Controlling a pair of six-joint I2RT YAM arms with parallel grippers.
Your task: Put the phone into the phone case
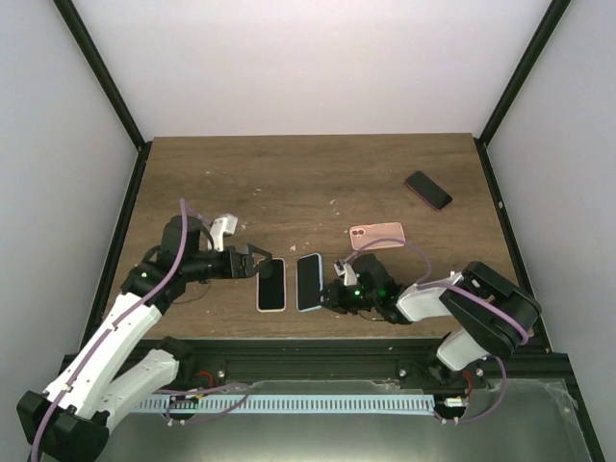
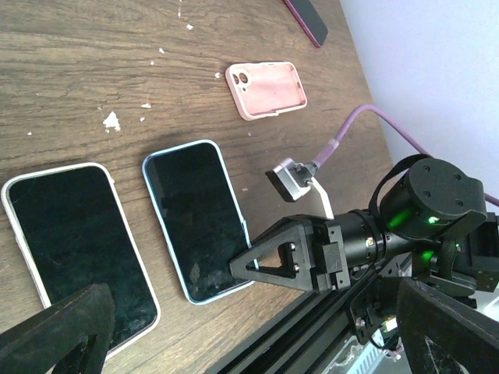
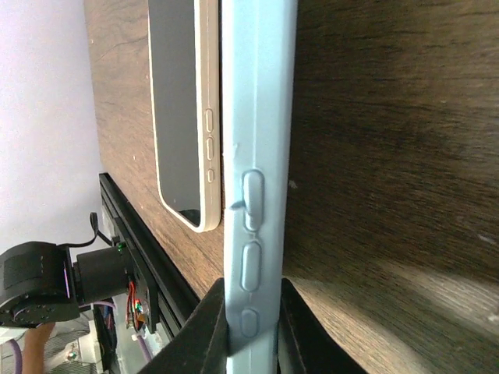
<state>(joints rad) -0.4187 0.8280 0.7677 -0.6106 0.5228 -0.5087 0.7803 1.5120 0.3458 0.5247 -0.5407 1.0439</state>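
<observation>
A dark-screened phone in a light blue case lies flat near the table's front, also in the left wrist view. My right gripper is shut on the case's right side edge; its fingers clamp the edge by the buttons. A white-edged phone lies just left of it. My left gripper is open and empty, hovering by the white phone's far end; in the left wrist view its fingers stand wide apart.
An empty pink case lies behind the right gripper. A dark phone lies at the far right. The black front rail runs just in front of both phones. White crumbs dot the wood.
</observation>
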